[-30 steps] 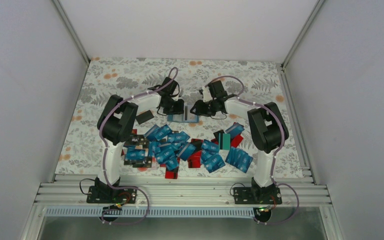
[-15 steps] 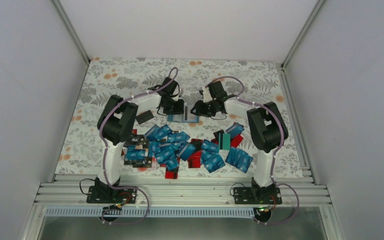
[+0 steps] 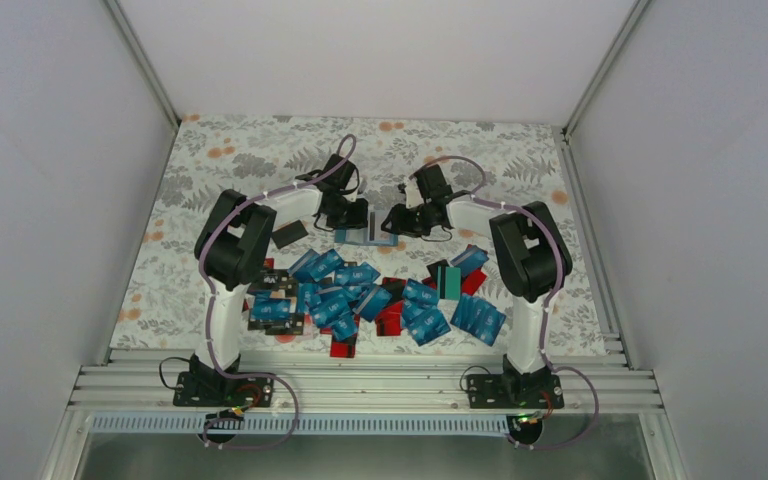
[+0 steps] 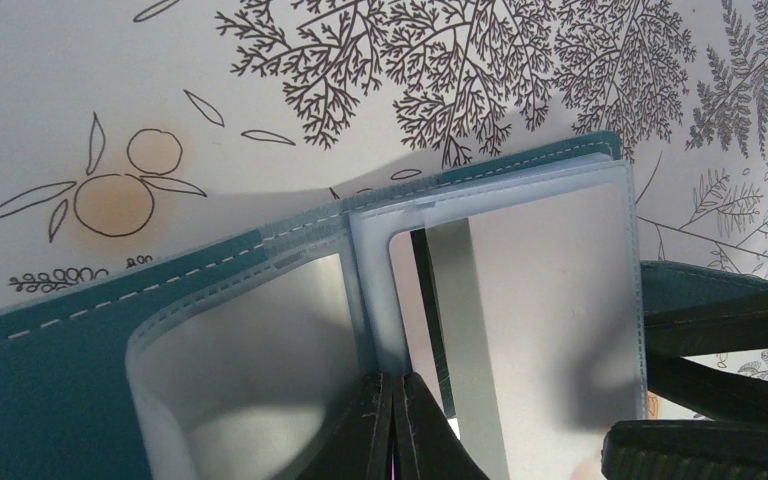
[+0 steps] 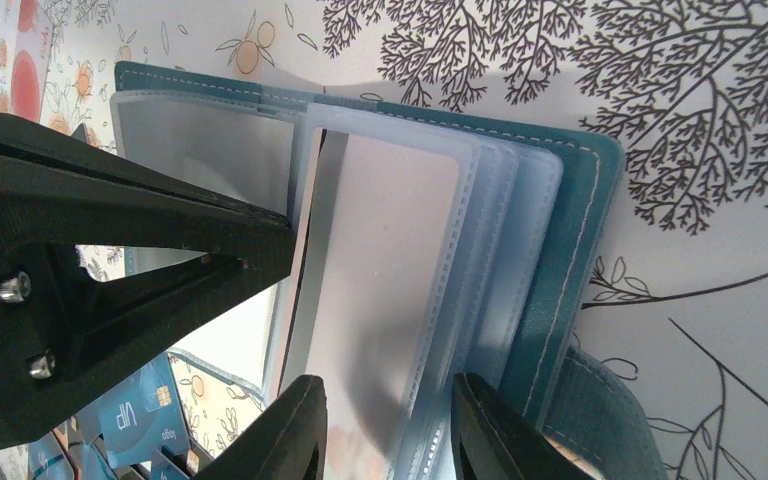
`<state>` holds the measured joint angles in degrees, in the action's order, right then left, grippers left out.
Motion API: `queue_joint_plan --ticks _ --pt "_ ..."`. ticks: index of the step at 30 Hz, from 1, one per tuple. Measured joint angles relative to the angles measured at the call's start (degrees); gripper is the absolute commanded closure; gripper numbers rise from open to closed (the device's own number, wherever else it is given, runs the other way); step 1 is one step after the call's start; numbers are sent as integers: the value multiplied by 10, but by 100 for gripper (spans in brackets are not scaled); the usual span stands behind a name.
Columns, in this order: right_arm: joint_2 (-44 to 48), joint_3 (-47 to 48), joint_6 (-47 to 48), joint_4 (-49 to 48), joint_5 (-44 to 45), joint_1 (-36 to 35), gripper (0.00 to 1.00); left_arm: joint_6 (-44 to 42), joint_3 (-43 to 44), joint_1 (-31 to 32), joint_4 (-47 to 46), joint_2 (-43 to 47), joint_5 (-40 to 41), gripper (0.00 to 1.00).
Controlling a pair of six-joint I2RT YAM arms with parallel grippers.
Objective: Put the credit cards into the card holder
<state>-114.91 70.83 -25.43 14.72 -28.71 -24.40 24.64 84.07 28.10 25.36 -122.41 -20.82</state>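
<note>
The teal-blue card holder point(image 3: 368, 237) lies open on the floral mat between both grippers. In the left wrist view its clear sleeves point(image 4: 520, 300) stand up, and a pale card point(image 4: 457, 320) with a grey stripe lies face-on inside one. My left gripper point(image 4: 393, 400) is shut on a sleeve leaf near the spine. My right gripper point(image 5: 390, 425) is open, its fingers point(image 5: 295, 430) straddling the sleeve stack holding a pale card point(image 5: 380, 260). The holder's teal cover point(image 5: 570, 260) lies beneath. Loose credit cards point(image 3: 360, 295), mostly blue, some red and black, lie nearer the arm bases.
A single black card point(image 3: 289, 235) lies left of the holder. A teal-green card point(image 3: 450, 282) sits in the right part of the pile. White walls enclose the mat point(image 3: 260, 150) on three sides. A metal rail point(image 3: 380, 385) runs along the near edge.
The right arm's elbow has shifted slightly left. The holder and the left arm have not visibly moved.
</note>
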Motion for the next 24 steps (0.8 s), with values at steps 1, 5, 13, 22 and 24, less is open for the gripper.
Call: queue_joint_plan --ticks 1,5,13,22,24 --pt "0 0 0 0 0 0 67 0 0 0 0 0 0 98" --pt "0 0 0 0 0 0 68 0 0 0 0 0 0 98" --pt "0 0 1 2 5 -1 69 0 0 0 0 0 0 98" --pt "2 7 5 17 46 -7 69 0 0 1 0 0 0 98" --pt "2 8 6 19 49 -9 69 0 0 1 0 0 1 98"
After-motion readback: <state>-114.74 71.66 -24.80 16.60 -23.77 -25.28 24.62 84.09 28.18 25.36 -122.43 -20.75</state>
